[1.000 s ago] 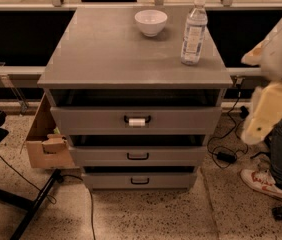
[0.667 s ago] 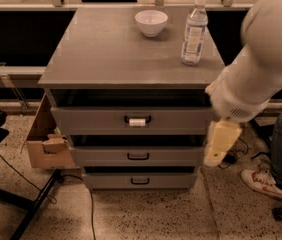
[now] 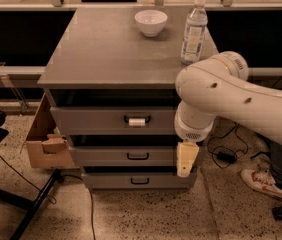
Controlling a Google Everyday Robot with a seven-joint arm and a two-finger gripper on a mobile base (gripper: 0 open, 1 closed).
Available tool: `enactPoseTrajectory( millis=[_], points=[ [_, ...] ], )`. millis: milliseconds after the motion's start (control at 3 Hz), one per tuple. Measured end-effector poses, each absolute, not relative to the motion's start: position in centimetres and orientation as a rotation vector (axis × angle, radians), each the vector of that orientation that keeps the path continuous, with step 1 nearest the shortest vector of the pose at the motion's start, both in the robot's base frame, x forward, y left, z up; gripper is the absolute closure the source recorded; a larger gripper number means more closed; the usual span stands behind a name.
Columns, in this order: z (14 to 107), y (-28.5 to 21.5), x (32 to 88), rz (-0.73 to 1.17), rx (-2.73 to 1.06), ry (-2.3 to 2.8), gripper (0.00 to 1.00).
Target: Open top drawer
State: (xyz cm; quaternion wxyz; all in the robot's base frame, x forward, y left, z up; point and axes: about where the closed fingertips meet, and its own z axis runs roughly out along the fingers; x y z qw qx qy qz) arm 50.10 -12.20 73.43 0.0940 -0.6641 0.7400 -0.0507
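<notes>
The top drawer [image 3: 96,120] is a wide grey front under the cabinet top, with a black handle [image 3: 137,119] bearing a white tag. It sits closed, flush with the cabinet. My gripper [image 3: 187,159] hangs from the white arm [image 3: 231,96] in front of the cabinet's right side. It is level with the middle drawer, below and to the right of the top drawer's handle, and touches no handle.
A white bowl [image 3: 151,22] and a water bottle [image 3: 194,30] stand on the cabinet top [image 3: 111,54]. Two shallower drawers [image 3: 138,156] lie below. A cardboard box [image 3: 46,141] leans at the left. A person's shoe [image 3: 266,184] and cables [image 3: 226,154] are at the right.
The arm has swung in from the right edge to the left, across the cabinet's right side. The gripper has moved left and now hangs before the middle drawer's right end.
</notes>
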Motion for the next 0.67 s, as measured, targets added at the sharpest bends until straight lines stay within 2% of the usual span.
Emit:
enactPoseTrajectory(
  millis=[667],
  points=[
    [70.1,-13.4,54.9,-0.230,-2.007,2.236,0.00]
  ],
)
